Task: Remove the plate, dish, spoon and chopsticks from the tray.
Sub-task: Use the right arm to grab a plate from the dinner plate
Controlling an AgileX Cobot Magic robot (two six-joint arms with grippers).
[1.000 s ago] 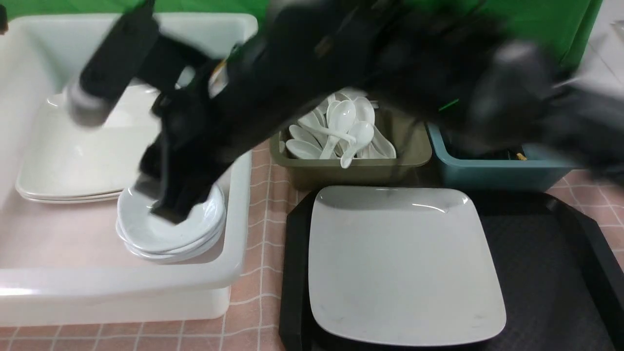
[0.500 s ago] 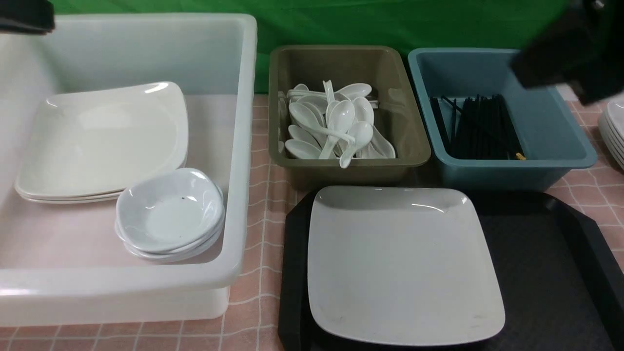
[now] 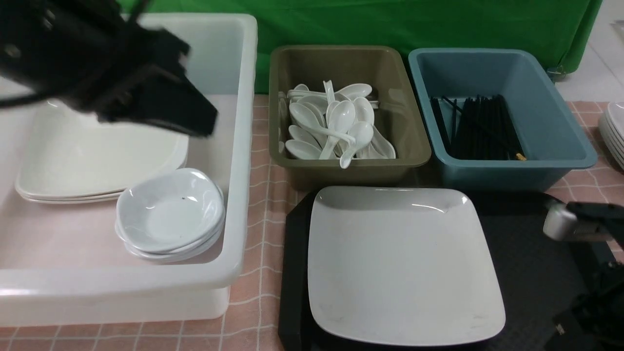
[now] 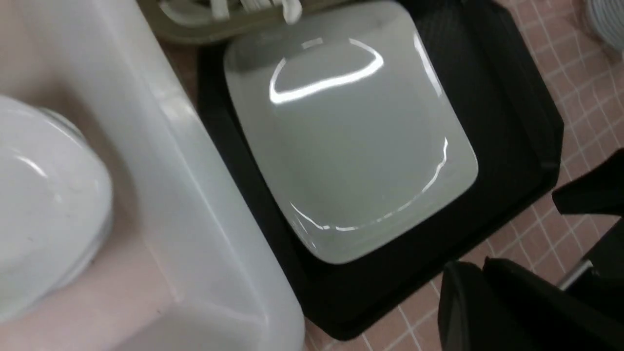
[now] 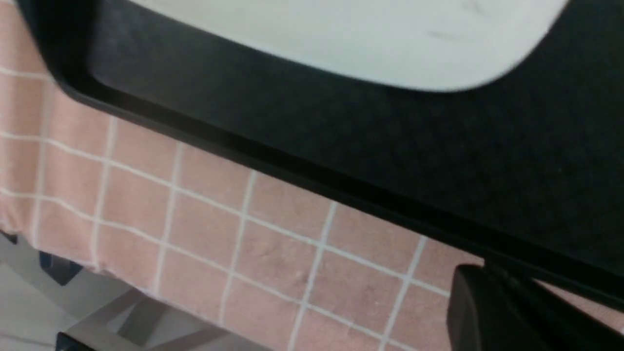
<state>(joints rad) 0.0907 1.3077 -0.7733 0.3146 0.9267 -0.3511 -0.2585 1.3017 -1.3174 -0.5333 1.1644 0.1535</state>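
Above the white tub, where half a second earlier only a sliver of arm was seen, the left tool is now found, blurred and black, its fingers pressed together on nothing. A full second earlier a dark arm was stretched across the front view, its tip over the small dishes. The right tool, formerly high beside the blue bin, has been brought low by the near right corner of the tray; it is likewise closed and empty-handed. The plate has not been shifted; it is a glossy, shallow white square with rounded corners, laid flat on the tray's left part. The tray is black plastic, finely grained, with a raised rim and cut-off corners; the tabletop is covered in pink cloth crossed by white lines. From the left tool the plate is well apart, to the right and nearer the robot; from the right tool it is near, to the left, untouched. Beyond it, glossy white spoons are heaped in an olive bin; thin black chopsticks are laid in the blue one.
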